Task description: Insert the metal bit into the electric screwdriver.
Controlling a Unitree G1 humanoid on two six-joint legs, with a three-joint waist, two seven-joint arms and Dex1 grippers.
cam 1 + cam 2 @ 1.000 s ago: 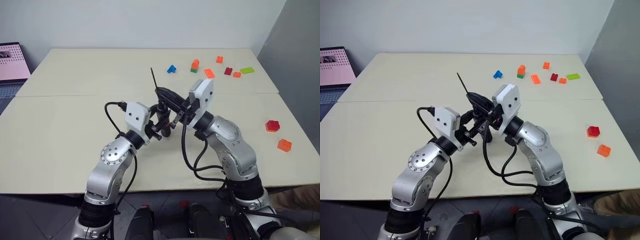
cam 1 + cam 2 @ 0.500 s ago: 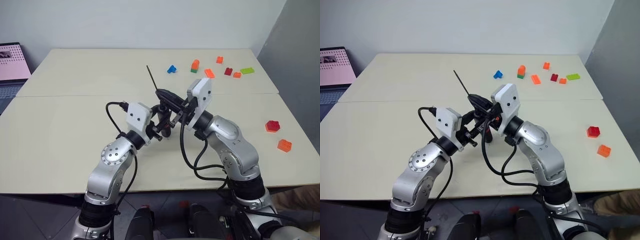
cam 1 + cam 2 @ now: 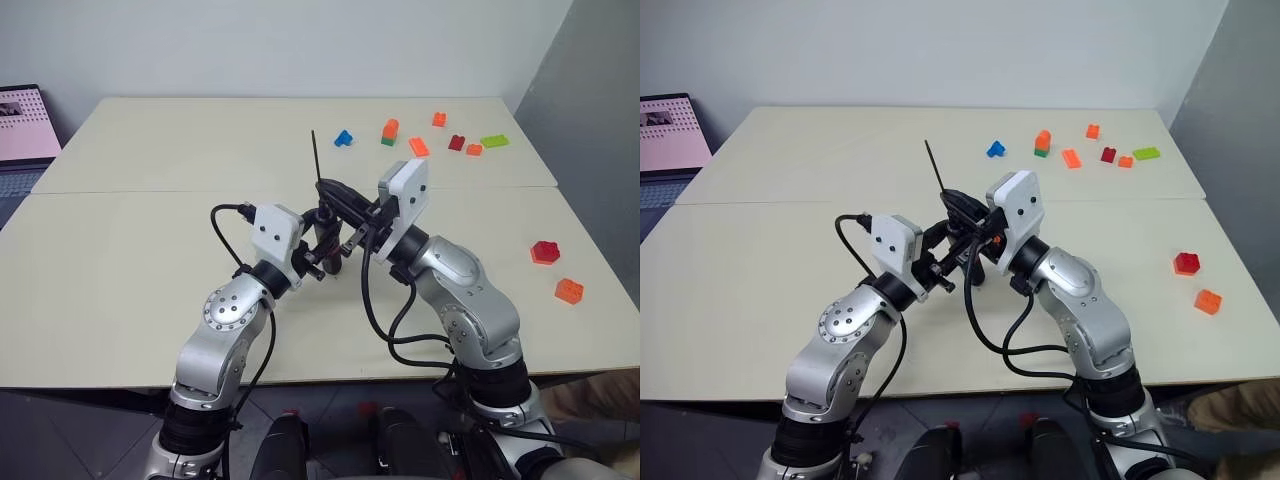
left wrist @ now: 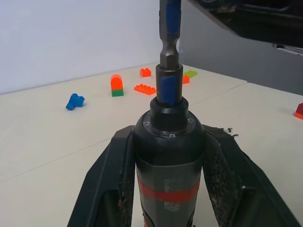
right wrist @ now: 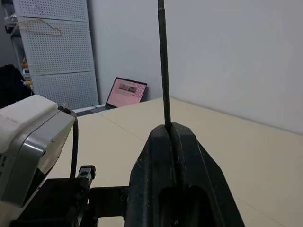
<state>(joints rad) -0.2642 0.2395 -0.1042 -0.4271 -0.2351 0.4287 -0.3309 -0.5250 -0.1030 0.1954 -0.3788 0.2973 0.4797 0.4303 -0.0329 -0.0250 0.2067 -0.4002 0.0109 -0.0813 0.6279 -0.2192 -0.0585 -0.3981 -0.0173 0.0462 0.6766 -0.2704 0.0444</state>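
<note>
No legible writing on electric screwdriver [image 4: 169, 156]

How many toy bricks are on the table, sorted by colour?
Orange bricks: 4
Red bricks: 2
Blue brick: 1
Green brick: 1
Orange-on-green stack: 1
Total: 9
</note>
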